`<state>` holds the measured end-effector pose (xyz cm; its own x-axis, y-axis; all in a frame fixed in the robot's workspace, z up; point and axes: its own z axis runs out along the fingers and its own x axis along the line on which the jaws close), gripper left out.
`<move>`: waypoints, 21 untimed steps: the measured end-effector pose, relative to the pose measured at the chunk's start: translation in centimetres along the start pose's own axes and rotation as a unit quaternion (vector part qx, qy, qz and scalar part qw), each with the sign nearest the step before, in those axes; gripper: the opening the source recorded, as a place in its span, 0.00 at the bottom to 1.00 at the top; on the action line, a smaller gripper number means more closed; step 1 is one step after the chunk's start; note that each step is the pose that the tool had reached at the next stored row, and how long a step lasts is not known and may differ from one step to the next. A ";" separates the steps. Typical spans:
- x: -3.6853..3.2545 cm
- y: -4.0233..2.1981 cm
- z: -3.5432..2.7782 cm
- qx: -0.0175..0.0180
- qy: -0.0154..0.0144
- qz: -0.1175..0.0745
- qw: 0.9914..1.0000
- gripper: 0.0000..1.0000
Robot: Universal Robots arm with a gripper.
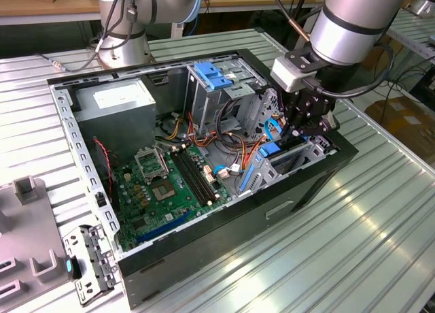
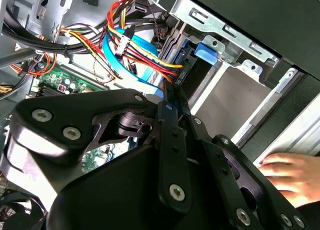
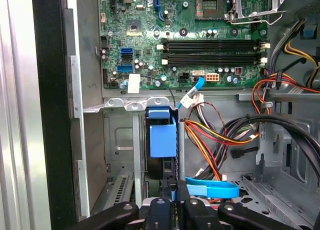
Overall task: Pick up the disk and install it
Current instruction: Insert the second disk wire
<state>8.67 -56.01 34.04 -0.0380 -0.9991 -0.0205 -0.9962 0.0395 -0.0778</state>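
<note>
**Disk held edge-on in the drive bay**

The tool (image 1: 304, 122) reached down into the open computer case (image 1: 292, 197) at the exterior view's right, beside the blue-latched drive cage (image 1: 216, 76). Its fingers (image 3: 165, 210) were drawn narrow, pinched on the edge of the disk (image 3: 162, 132), which stood on edge in the lower bay beside a metal bay wall (image 3: 137, 150); the blue carrier rail showed in both wrist views. Whether it was fully seated appeared uncertain. Coloured power wires (image 3: 210, 135) and a blue data cable (image 3: 212, 189) lay just beside it. The motherboard (image 1: 170, 184) lay near. A person's hand (image 2: 290, 172) rested at the case's outer side. The case sat on a ribbed metal counter (image 1: 380, 218).
</note>
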 end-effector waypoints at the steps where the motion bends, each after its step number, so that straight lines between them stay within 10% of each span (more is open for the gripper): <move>1: 0.00 0.00 0.00 0.000 0.000 0.000 1.000 0.16; 10: -0.08 -0.13 -1.68 0.000 0.000 0.000 1.000 0.24; 21: -0.09 -0.14 -1.86 0.000 0.000 0.000 1.000 0.11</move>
<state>8.67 -55.96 35.90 -0.0380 -0.9991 -0.0204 -0.9962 0.0395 -0.0779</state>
